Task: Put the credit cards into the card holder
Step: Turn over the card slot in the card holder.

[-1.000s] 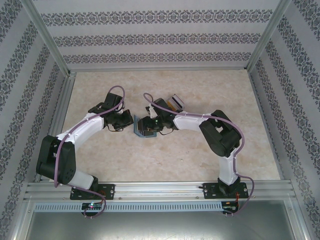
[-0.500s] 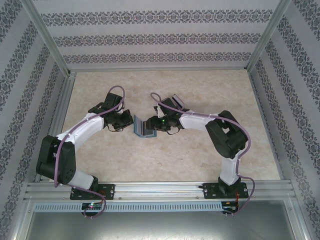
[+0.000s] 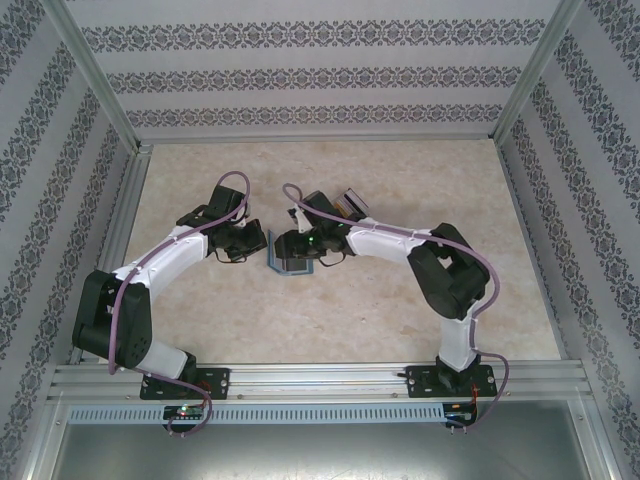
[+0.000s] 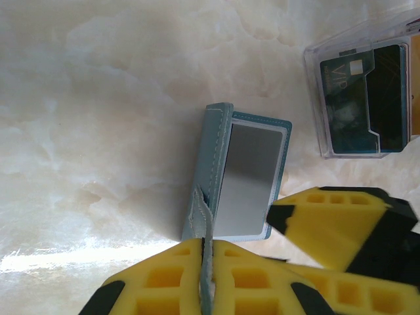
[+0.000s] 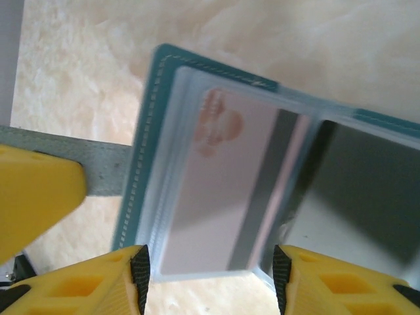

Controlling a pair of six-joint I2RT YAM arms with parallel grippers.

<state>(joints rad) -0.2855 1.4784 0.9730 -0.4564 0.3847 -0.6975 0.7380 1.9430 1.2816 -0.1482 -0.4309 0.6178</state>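
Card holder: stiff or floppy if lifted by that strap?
Probably floppy: the card holder opens like a book, and the left gripper pinches only its thin strap tab, so it would likely swing or fold. It looks thin, so probably light. Its clear sleeves look glossy, maybe slippery.

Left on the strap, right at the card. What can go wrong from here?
1. Left fingers pinch only the thin strap of the holder; it may slip out and the holder shift or close.
2. Right fingers straddle the card in the sleeve; whether it is fully seated is unclear, so it might drag back out on retreat.
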